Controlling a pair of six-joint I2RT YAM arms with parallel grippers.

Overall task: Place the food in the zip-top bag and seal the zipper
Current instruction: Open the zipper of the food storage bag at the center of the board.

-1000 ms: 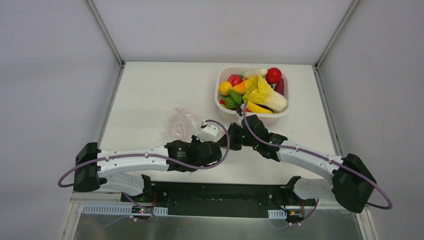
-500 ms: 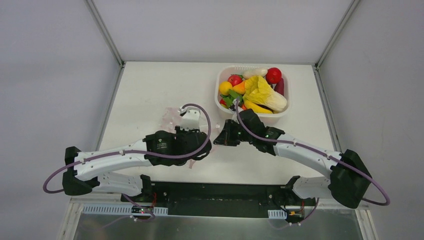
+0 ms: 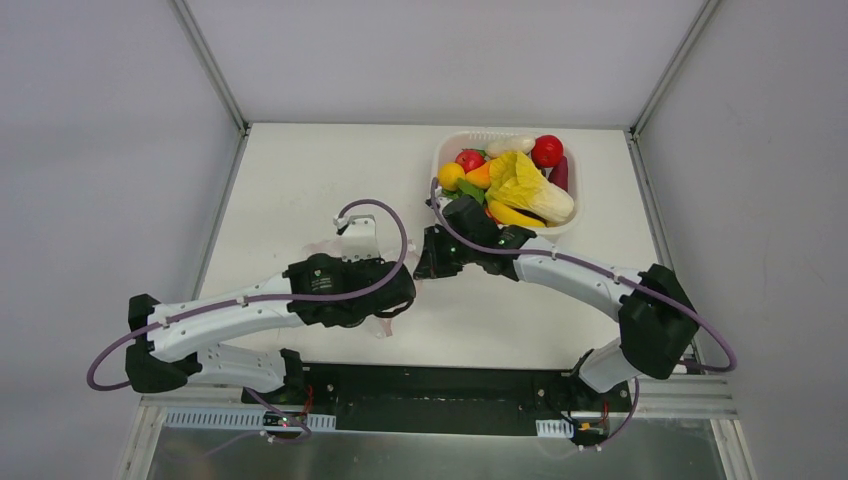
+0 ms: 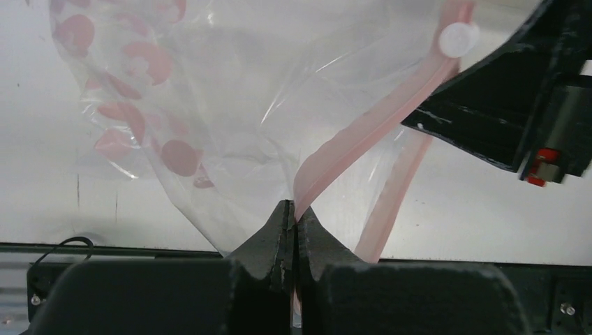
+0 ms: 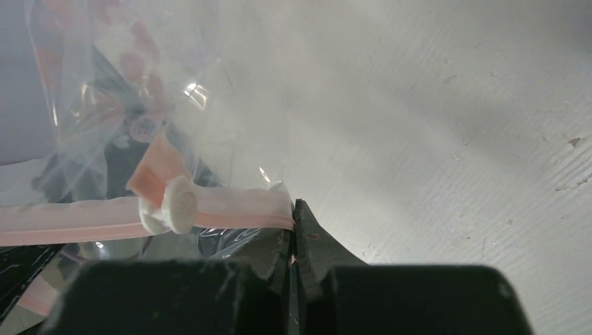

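The zip-top bag [image 4: 209, 105] is clear with pink spots and hangs stretched between my two grippers. My left gripper [image 4: 293, 213] is shut on the pink zipper [image 4: 363, 132] strip near its middle. My right gripper [image 5: 293, 209] is shut on the end of the zipper [image 5: 237, 209], just beside the white slider [image 5: 178, 206]. In the top view the left gripper [image 3: 398, 292] and right gripper [image 3: 422, 265] are close together, and the bag is mostly hidden under the left arm. The food [image 3: 520, 185] is heaped in the basket.
The white ribbed basket [image 3: 470, 136] stands at the back right of the table, right behind my right arm. Metal frame posts rise at the table's back corners. The right gripper's black body [image 4: 502, 105] shows in the left wrist view.
Both grippers have moved left and away from the near edge, and the bag has come off the table. The left arm has swung over the place where the bag lay.
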